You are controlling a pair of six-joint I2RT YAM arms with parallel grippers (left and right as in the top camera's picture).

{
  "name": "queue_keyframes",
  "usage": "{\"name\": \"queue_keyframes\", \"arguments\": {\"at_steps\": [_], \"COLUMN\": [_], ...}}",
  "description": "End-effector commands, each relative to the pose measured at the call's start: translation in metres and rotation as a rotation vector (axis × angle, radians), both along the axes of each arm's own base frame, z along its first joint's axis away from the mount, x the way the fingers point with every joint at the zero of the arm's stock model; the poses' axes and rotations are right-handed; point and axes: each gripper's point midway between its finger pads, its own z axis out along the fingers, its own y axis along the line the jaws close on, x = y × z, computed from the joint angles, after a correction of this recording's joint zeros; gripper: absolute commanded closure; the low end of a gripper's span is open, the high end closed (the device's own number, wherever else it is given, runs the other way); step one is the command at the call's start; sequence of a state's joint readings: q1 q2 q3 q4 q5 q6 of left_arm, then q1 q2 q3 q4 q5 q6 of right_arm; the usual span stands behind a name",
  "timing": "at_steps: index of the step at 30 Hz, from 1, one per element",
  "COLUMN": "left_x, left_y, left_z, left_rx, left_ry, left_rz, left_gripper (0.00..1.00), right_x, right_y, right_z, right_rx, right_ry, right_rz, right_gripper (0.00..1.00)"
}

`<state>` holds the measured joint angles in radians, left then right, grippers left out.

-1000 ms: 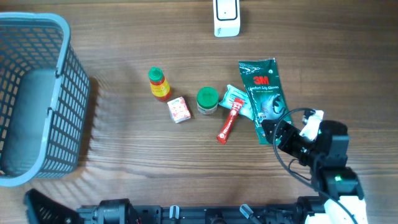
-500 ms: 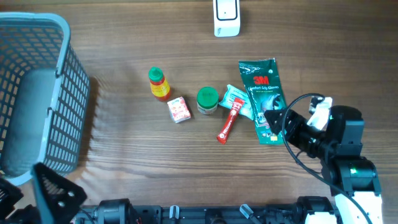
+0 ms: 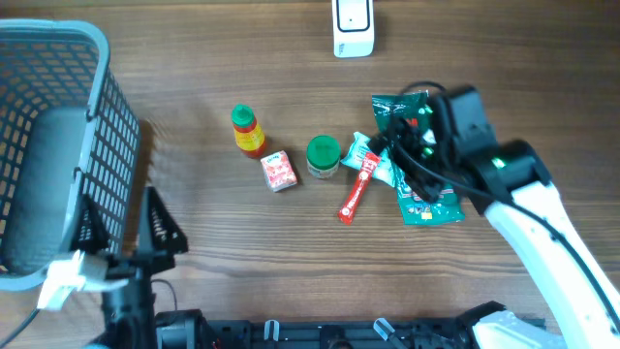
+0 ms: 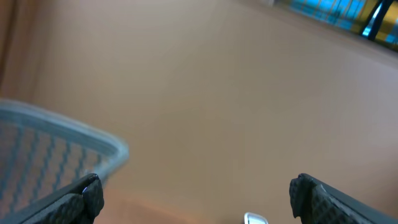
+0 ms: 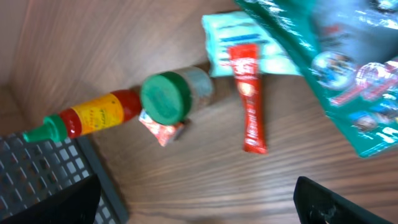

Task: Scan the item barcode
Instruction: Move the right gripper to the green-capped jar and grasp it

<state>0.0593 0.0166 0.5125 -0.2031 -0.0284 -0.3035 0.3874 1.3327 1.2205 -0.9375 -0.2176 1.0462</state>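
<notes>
Several items lie mid-table: a red sauce bottle (image 3: pixel 247 131) (image 5: pixel 93 115), a small red-and-white box (image 3: pixel 278 171) (image 5: pixel 163 127), a green-lidded jar (image 3: pixel 323 155) (image 5: pixel 165 98), a pale teal packet (image 3: pixel 366 153) (image 5: pixel 242 37), a red sachet (image 3: pixel 356 191) (image 5: pixel 249 99) and a green 3M package (image 3: pixel 431 199) (image 5: pixel 336 68). A white scanner (image 3: pixel 353 27) stands at the far edge. My right gripper (image 3: pixel 399 145) (image 5: pixel 193 202) hovers open and empty over the green package. At the near left, beside the basket, my left gripper (image 3: pixel 126 228) (image 4: pixel 199 199) is open and empty.
A grey-blue wire basket (image 3: pixel 58 145) (image 4: pixel 62 134) (image 5: pixel 37 165) fills the left side. The right arm and its cable cover part of the green package. The left wrist view is blurred and shows mostly plain wall.
The right arm swung from the near right corner up and left over the green package. The left arm came down into view at the near left. Both grippers stayed open.
</notes>
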Motion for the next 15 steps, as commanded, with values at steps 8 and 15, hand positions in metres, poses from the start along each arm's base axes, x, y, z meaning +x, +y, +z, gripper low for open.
{"name": "queue_keyframes", "arguments": {"at_steps": [8,15], "left_x": [0.037,0.046], "left_y": [-0.017,0.009], "left_z": [-0.095,-0.143], "left_rx": [-0.094,-0.126], "left_ry": [0.24,0.353], "left_rz": [-0.13,0.023], "left_gripper": [0.0,0.0], "right_x": [0.038,0.057], "right_y": [0.047,0.077], "right_z": [-0.048,-0.06], "right_rx": [0.14,0.12], "right_ry": [0.248,0.368], "right_rz": [-0.182,-0.269], "right_gripper": [0.01,0.0]}}
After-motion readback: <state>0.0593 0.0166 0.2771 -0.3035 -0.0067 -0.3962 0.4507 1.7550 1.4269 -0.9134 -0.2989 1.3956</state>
